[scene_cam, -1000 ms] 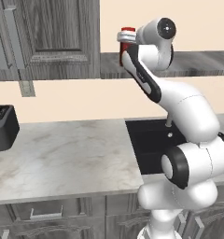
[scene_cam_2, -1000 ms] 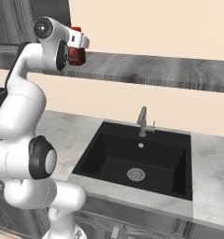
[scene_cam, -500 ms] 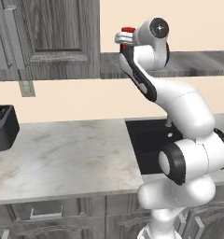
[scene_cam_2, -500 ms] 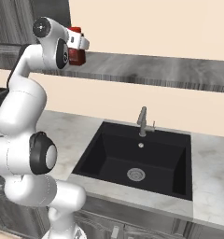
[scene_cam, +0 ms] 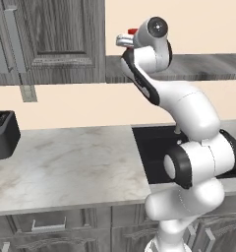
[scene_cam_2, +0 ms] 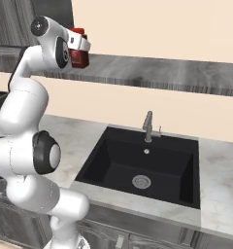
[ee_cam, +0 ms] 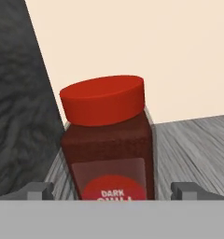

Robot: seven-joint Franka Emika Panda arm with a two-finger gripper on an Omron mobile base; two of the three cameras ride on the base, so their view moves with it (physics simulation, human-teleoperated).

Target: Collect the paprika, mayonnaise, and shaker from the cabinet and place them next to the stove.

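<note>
The paprika, a slim red bottle with a red cap and a dark red label, stands on the cabinet's grey streaked shelf, close to the dark side wall. My gripper is open, one fingertip on each side of the bottle and apart from it. In the right base view the paprika sits just past the gripper, at the left end of the shelf. The left base view shows only its red cap behind the hand. The mayonnaise, the shaker and the stove are out of view.
Below the shelf lies a black sink with a grey faucet, set in a marble counter. A black toaster stands at the counter's left end. Dark panelled door cabinets hang left of the shelf.
The hand has pushed in a little closer around the paprika, hiding more of it in the left base view. The jaws have stayed open.
</note>
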